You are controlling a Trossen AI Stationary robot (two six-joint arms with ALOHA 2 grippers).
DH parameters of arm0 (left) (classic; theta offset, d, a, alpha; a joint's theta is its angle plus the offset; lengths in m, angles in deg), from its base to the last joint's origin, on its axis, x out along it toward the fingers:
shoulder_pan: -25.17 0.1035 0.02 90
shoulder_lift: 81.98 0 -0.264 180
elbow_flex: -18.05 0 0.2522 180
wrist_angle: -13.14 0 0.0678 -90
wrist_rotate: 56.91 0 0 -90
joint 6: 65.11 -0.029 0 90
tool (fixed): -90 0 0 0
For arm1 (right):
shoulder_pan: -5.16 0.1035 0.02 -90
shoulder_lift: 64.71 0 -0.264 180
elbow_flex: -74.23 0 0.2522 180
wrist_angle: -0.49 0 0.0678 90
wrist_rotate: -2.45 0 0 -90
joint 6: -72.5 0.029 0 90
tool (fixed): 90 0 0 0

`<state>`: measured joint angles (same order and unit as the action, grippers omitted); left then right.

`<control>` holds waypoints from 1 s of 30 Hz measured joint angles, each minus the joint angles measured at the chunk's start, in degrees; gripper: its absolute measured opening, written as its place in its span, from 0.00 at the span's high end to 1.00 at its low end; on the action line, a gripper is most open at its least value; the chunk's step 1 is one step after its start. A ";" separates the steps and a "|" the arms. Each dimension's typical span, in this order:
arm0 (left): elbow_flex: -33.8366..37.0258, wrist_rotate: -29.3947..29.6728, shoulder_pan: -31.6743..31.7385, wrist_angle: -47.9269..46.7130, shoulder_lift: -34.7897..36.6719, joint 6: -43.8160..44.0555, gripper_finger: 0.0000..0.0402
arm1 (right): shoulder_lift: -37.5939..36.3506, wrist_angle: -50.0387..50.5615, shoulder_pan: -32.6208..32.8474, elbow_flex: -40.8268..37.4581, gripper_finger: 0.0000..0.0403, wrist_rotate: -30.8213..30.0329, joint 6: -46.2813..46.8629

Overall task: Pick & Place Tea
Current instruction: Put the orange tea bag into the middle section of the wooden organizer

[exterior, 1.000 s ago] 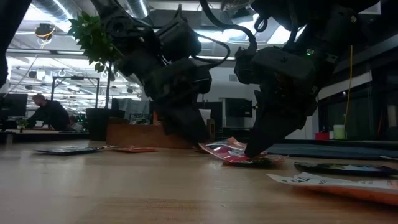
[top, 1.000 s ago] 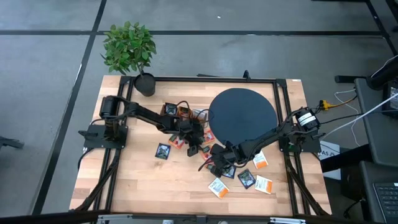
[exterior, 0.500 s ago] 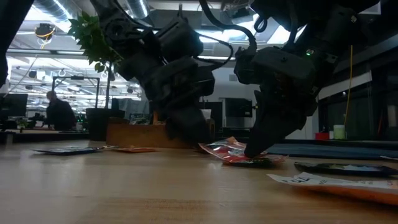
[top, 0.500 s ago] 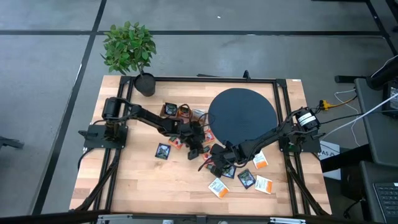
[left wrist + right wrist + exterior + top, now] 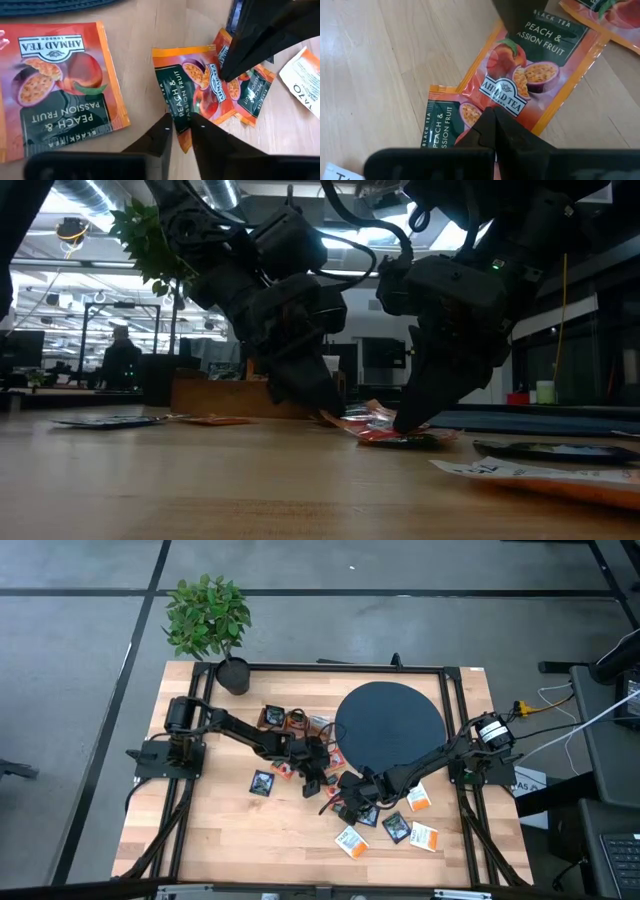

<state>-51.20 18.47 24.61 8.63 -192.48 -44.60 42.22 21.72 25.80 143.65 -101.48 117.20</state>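
An orange-and-dark-green tea sachet [image 5: 192, 90] lies flat on the wooden table between my two grippers. My left gripper [image 5: 183, 131] is closing on its dark-green end. My right gripper [image 5: 493, 116] is shut, with its tips down on the sachet's logo end. A second such sachet [image 5: 445, 125] lies partly under it, and a third [image 5: 55, 85] lies flat beside them. In the low view the left gripper [image 5: 335, 408] and right gripper [image 5: 405, 420] meet over the sachets [image 5: 385, 432]. More sachets [image 5: 397, 827] lie scattered toward the near edge. My left gripper has the sachet's edge at the dark-green end [image 5: 182, 140] between its two fingers, slanting down from the table's left. The sachet lies on the table. My right gripper presses its shut fingertips [image 5: 492, 122] down on the logo end [image 5: 502, 100], slanting down from the right.
A big black round disc [image 5: 390, 725] lies at the far right. A wooden compartment tray [image 5: 290, 720] stands at the far middle, and a potted plant [image 5: 207, 615] at the far left corner. A dark sachet [image 5: 262, 782] lies alone to the left. A person [image 5: 120, 360] stands in the room behind.
My left gripper's fingers have nearly closed on the sachet's edge while the arm has kept its place. The person in the room behind has walked to the right.
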 joint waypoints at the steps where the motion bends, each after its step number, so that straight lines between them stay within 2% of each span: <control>1: 0.00 0.03 0.00 0.08 0.00 -0.39 0.88 | 0.00 0.00 -0.02 0.00 1.00 0.02 0.00; 6: 0.00 -0.32 -0.58 0.21 0.00 -0.96 0.99 | 0.00 0.10 0.00 0.00 1.00 0.00 -0.04; 12: 0.02 -0.32 -0.96 0.08 0.00 -2.38 0.99 | 0.00 0.00 0.04 0.00 0.98 -1.05 -0.04; 18: 0.02 -2.24 -0.91 -0.03 0.00 -2.65 0.99 | -0.84 -0.83 0.00 -0.11 0.87 0.26 -0.09; 22: 0.02 -3.20 -0.55 0.16 0.00 -3.32 0.99 | -4.03 -1.07 -0.04 -0.11 0.80 2.09 -0.29; 26: 0.07 -3.67 0.09 -0.13 1.77 -3.84 0.99 | -8.47 1.13 -0.02 -0.11 0.76 -0.01 -1.76; 30: 0.07 -3.69 -0.04 -2.14 6.62 -6.36 0.99 | -12.77 3.18 -0.02 -0.09 0.76 -2.75 -3.05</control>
<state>-51.13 14.79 24.57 6.49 -185.86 -50.96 29.46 24.89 25.78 143.56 -104.23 114.15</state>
